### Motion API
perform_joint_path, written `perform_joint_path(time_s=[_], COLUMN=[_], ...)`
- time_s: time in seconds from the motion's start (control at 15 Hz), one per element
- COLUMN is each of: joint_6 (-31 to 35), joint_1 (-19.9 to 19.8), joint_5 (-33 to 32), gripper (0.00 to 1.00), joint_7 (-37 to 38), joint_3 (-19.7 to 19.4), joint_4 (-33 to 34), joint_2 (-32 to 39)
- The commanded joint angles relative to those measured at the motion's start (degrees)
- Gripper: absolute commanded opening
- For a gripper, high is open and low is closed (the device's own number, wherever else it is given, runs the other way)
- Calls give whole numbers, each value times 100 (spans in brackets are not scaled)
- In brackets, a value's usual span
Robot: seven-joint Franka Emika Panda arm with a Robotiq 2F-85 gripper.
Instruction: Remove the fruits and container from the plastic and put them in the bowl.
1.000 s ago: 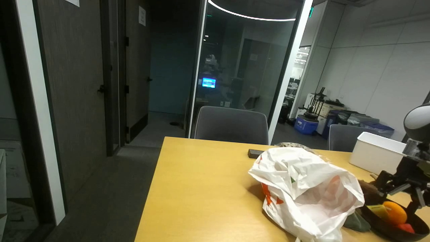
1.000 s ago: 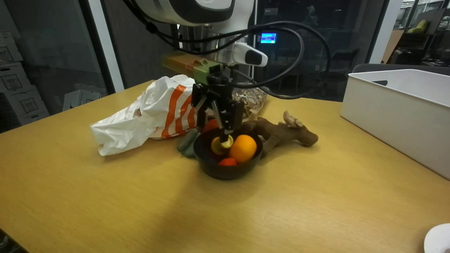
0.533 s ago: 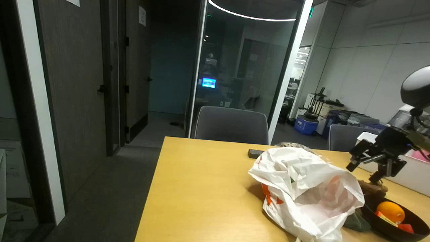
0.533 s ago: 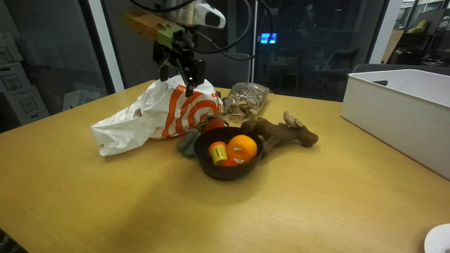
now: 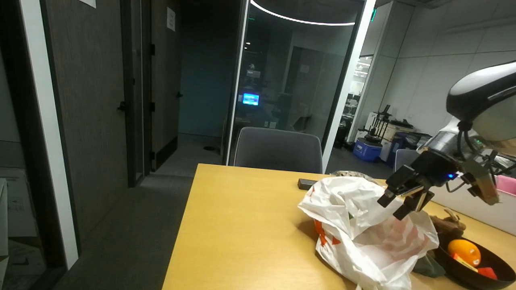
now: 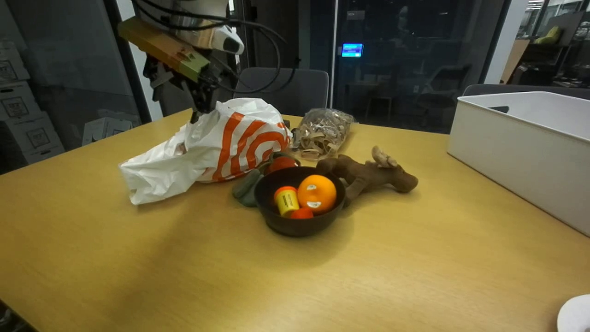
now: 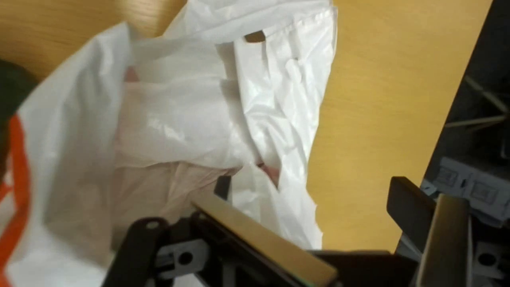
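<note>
No legible text on the yellow container (image 6: 286,202), orange (image 6: 317,193) or boxes (image 6: 35,138).

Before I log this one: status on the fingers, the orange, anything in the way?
Fingers open, holding nothing, above white plastic bag. Orange and yellow container in dark bowl. Bag's crumpled folds partly hide its inside.

Arm (image 5: 481,94) aloft, wrist (image 5: 441,141) aslant, claw (image 5: 394,206) angled obliquely downward, its two fingers (image 7: 447,235) wide apart.

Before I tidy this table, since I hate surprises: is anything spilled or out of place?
No spill shows. The brown plush animal looks out of place: a toy, seemingly no part of this job, lying right beside the dark bowl.
</note>
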Motion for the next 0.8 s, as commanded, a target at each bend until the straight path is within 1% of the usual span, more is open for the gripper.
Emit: perform_joint_path(time_s=[0.0, 0.13, 0.27, 0.47, 0.6, 0.73], joint_6=[-853, -866, -823, -696, -364, 234], joint_1=[-30, -59, -54, 19, 93, 177], joint_5=[130, -352, -636, -1282, -1752, -2278], gripper=[100, 100, 100, 100, 100, 100], joint_7=[-550, -57, 56, 673, 1247, 1796], joint_3=[78, 155, 207, 307, 369, 406], joint_4=[435, 528, 637, 821, 911, 946], joint_2=[635, 903, 1150, 1512, 1693, 1830])
